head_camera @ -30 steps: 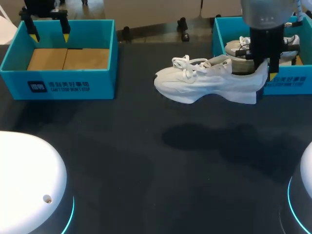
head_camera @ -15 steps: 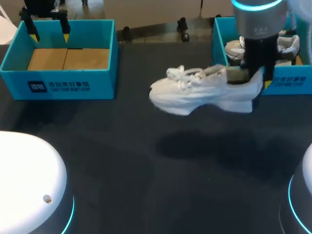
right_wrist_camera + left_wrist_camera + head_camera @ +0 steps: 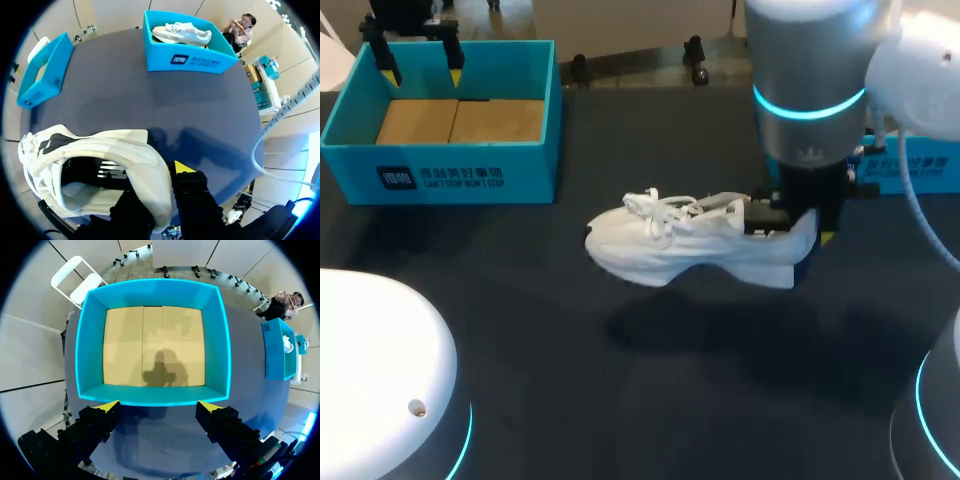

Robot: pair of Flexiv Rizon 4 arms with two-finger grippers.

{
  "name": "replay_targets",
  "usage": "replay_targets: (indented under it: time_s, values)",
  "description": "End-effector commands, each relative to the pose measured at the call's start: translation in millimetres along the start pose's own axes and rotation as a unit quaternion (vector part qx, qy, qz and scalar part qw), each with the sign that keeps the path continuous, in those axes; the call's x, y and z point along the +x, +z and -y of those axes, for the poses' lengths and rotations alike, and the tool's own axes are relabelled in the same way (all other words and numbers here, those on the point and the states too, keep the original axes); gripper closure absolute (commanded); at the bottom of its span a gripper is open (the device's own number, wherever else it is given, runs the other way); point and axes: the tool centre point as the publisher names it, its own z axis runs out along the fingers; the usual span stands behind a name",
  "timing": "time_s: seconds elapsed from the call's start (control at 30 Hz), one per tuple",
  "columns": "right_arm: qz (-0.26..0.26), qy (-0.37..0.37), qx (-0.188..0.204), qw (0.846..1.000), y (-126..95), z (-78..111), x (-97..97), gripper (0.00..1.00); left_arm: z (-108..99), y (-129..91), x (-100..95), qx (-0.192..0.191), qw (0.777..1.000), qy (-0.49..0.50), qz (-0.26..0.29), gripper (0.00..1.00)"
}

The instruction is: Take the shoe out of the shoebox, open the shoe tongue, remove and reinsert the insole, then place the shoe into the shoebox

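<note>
A dark surface (image 3: 620, 400) is carrying two teal shoeboxes. The left shoebox (image 3: 450, 110) is sitting at the far left corner, showing only a bare tan floor. The right shoebox (image 3: 190, 45) is sitting at the far right corner, with a second shoe (image 3: 182, 32) lying in it. In the head view the right arm is hiding most of this box. The white shoe (image 3: 690, 240) is hanging above the middle of the surface, toe pointing left and laces on top. Its shadow is falling apart from it, so it looks lifted clear. The right end effector (image 3: 800, 225) is gripping the shoe by the heel collar, one finger inside and one outside. The left end effector (image 3: 159, 407) is hovering with its fingers spread wide and holding nothing. It is hanging over the near side of the left shoebox. The take-out step appears to be finishing. The next move probably calls for lowering the shoe flat onto the middle of the surface. The left end effector would then need to come across to the tongue while the right one is steadying the heel.
</note>
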Motion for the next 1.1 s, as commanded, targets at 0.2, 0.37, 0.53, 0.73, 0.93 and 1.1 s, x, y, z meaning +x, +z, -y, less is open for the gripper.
replay_targets:
  time_s: [0.2, 0.37, 0.53, 0.73, 0.93, 1.1]
  values:
    - [-0.006, -0.018, 0.0, 1.0, 32, 7.6, 39.5, 1.0, 0, 0, 0.0, 0.0, 1.0, 0.0, 0.0, 0.0]
    - [-0.007, -0.02, 0.003, 1.0, 45, 13.5, 54.0, 1.0, 0, 0, 0.0, 0.0, 1.0, 0.0, 0.0, 0.0]
    - [-0.01, -0.021, -0.001, 1.0, 54, 21.3, 62.6, 1.0, 0, 0, 0.0, 0.0, 1.0, 0.0, 0.0, 0.0]
    - [-0.011, -0.028, 0.001, 1.0, 71, 35.3, 73.9, 1.0, 0, 0, 0.0, 0.0, 1.0, 0.0, 0.0, 0.0]
    - [-0.02, -0.03, 0.011, 0.999, 93, 50.8, 85.1, 1.0, 0, 0, 0.0, 0.0, 1.0, 0.0, 0.0, 0.0]
    - [-0.023, -0.031, 0.015, 0.999, 108, 54.2, 88.3, 1.0, 0, 0, 0.0, 0.0, 1.0, 0.0, 0.0, 0.0]
